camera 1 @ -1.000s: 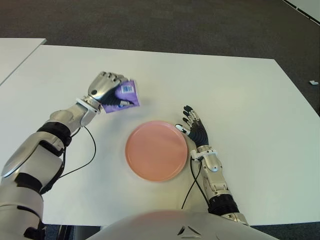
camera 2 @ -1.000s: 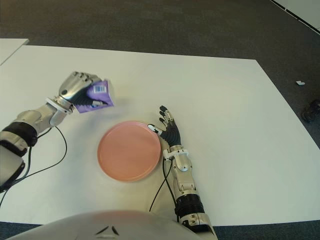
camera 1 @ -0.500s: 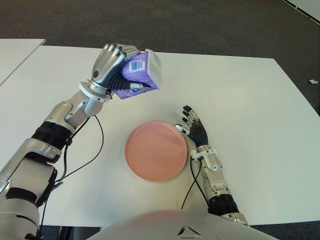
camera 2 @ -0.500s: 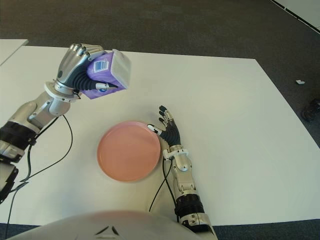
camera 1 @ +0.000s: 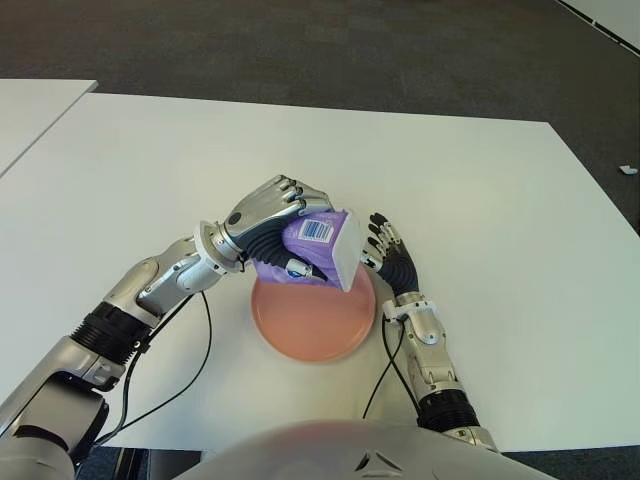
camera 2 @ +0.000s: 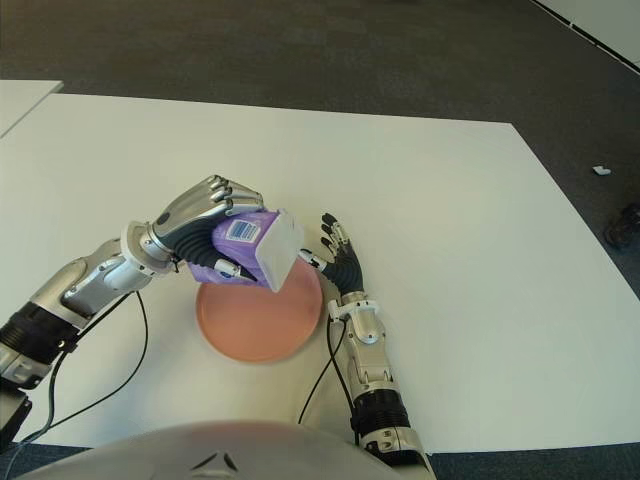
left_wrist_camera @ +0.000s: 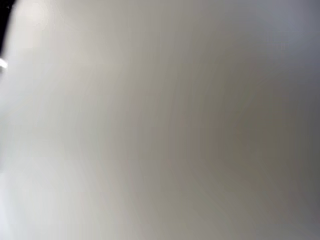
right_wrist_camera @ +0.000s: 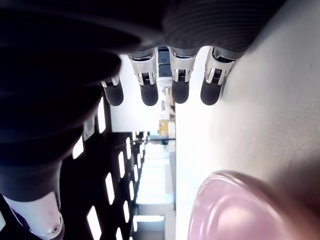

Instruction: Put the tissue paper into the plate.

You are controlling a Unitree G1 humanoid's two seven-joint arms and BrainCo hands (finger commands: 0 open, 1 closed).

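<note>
Now moved across from its position half a second ago: left hand (camera 1: 268, 215), fingers clenched around purple tissue pack (camera 1: 318, 245), held tilted over far edge of pink plate (camera 1: 310, 325). Contact with plate undeterminable. Right hand (camera 1: 392, 262) just right of plate on white table (camera 1: 480, 200), fingers extended, holding nothing.

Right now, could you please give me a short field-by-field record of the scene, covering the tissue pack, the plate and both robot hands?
tissue pack: purple, with a barcode label, held above the far part of the plate
plate: pink, round, on the white table
left robot hand: fingers curled round the tissue pack, over the plate
right robot hand: open, fingers stretched out, holding nothing, beside the plate's right edge
release: not yet done; pack is in the grasp
contact of pack with plate: cannot tell
</note>
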